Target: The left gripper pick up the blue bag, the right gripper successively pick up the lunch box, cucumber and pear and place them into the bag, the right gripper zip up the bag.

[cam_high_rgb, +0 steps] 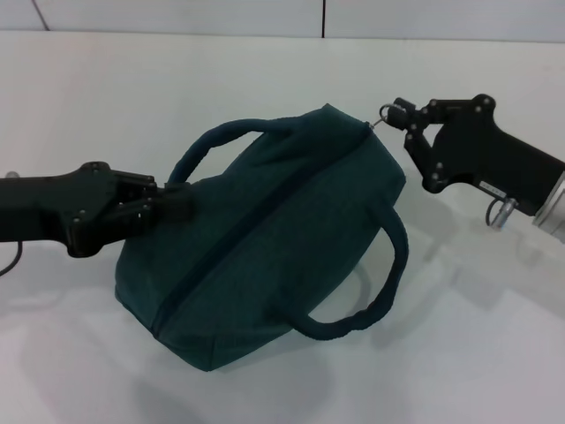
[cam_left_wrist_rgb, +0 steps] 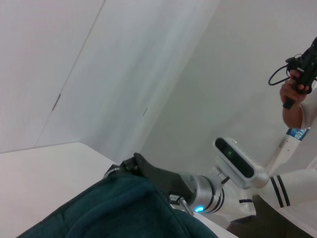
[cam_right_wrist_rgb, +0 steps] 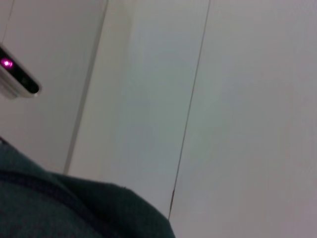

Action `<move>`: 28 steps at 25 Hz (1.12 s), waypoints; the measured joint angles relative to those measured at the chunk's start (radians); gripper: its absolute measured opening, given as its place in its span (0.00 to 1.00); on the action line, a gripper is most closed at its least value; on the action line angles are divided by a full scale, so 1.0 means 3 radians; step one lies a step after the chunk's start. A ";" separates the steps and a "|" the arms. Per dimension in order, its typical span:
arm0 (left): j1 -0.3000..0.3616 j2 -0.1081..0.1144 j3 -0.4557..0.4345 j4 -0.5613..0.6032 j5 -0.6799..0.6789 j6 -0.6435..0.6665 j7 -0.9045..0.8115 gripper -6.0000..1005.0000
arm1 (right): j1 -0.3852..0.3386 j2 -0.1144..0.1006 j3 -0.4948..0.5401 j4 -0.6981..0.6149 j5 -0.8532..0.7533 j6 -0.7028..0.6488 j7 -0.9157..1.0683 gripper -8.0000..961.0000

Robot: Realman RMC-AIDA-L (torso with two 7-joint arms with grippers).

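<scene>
The table (cam_high_rgb: 79,97), white, takes up most of the head view; the blue bag (cam_high_rgb: 265,256) sits mid-table, tilted, its closed zipper seam running diagonally from the near-left corner up to the far-right corner, one loop handle arching on the far-left side and the other drooping on the near-right side. No lunch box, cucumber or pear on show anywhere, so prob. they're already inside, tho the closed fabric hides the contents. Left gripper (cam_high_rgb: 172,203) comes in from the left, fingers clamped on the bag's left end near the base of the far handle, steadying it. Right gripper (cam_high_rgb: 399,113) is at the bag's far-right corner, fingertips pinched together on the zipper ring pull (cam_high_rgb: 386,112), which sits right at the end of the seam. Left wrist view shows teal fabric w/ the right arm's silver cuff beyond it, plus a person's hand holding a controller in the background; right wrist view shows the bag's edge, the wall and a white camera unit w/ a pink light. Judgement: this is the last step, zipping, and it looks all but done, since no gap or foil lining shows along the seam. Next move prob. calls for the left fingers to let go of the bag while the right keep hold of the ring.
</scene>
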 joint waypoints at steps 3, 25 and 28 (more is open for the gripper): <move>0.0000 0.0000 -0.0009 -0.0001 -0.0043 0.0002 0.0002 0.11 | 0.0003 0.0001 -0.0054 0.0004 -0.0003 0.0050 0.0000 0.02; 0.0060 -0.0016 -0.0436 -0.0218 0.0008 -0.0332 -0.0027 0.10 | -0.0331 -0.0008 -0.0024 0.0127 0.0025 -0.0421 0.0067 0.02; 0.0047 -0.0027 -0.0424 -0.0255 0.0026 -0.0374 -0.0013 0.10 | -0.0294 -0.0001 -0.0063 0.0131 0.0019 -0.0284 0.0076 0.02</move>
